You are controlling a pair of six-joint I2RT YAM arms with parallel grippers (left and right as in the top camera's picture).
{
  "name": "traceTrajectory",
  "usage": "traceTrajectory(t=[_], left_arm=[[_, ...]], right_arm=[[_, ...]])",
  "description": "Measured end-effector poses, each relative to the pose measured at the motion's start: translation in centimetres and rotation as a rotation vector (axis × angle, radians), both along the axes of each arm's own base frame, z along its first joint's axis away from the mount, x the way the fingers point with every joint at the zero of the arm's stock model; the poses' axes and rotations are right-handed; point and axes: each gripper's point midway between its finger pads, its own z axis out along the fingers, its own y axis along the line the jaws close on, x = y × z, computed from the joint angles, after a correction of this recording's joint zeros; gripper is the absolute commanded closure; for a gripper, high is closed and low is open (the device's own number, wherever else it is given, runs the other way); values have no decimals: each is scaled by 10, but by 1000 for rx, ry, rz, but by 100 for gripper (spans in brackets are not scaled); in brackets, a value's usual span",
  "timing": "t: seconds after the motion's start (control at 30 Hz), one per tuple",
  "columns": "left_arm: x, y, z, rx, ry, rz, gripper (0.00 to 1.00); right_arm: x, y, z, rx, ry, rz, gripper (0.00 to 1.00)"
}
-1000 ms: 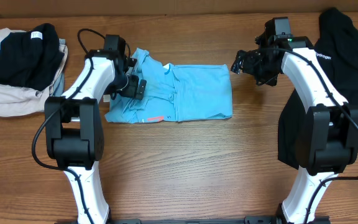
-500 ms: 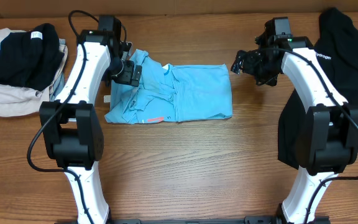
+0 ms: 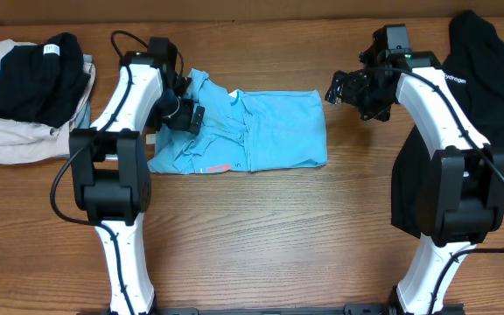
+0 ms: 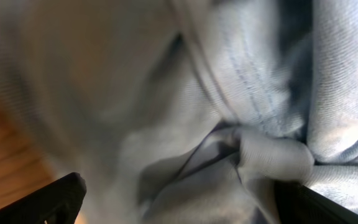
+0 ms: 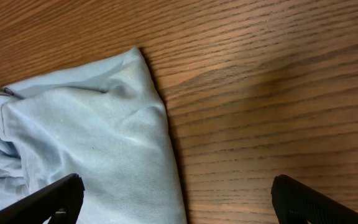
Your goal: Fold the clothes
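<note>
Left gripper (image 3: 188, 115), jaws spread, sits low over the bunched end of the sky-blue T-shirt (image 3: 274, 131), probably to pinch it. The rest lies flat toward the right gripper (image 3: 343, 91), likewise open, just past the shirt's edge.

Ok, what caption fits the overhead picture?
The left gripper is down on a partly folded sky-blue T-shirt on a wooden table; the right gripper hovers at its edge.
</note>
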Motion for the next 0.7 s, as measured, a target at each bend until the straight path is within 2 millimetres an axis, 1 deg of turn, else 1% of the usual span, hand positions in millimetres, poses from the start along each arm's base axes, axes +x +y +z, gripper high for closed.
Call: traceTrajectory(t=[0.07, 0.13, 0.2, 0.23, 0.27, 0.3, 0.33, 0.4, 0.43, 0.6, 0.7], left_arm=[[-2, -4, -6, -23, 13, -10, 0], [-2, -7, -6, -39, 15, -18, 2], [-1, -9, -6, -51, 12, -24, 14], [-1, -10, -6, -59, 13, -27, 23], [-2, -11, -7, -63, 14, -30, 36], [-2, -12, -7, -68, 14, -33, 60], [-3, -13, -8, -74, 18, -32, 76], [-4, -13, -8, -77, 22, -31, 91], [-5, -14, -9, -80, 23, -31, 96], [-7, -12, -8, -87, 33, -28, 96], [-17, 0, -6, -69, 80, -7, 96]], right_arm=[[0, 0, 0, -1, -1, 4, 0], [0, 0, 0, -2, -2, 8, 0], [0, 0, 0, -3, -3, 11, 0], [0, 0, 0, -3, -3, 11, 0], [0, 0, 0, -3, -3, 11, 0], [0, 0, 0, -4, -2, 12, 0], [0, 0, 0, -4, -4, 13, 0], [0, 0, 0, -4, -3, 14, 0], [0, 0, 0, -4, -3, 14, 0], [-2, 0, -1, -4, 4, 15, 0], [-5, 0, -2, -6, 17, 17, 1]])
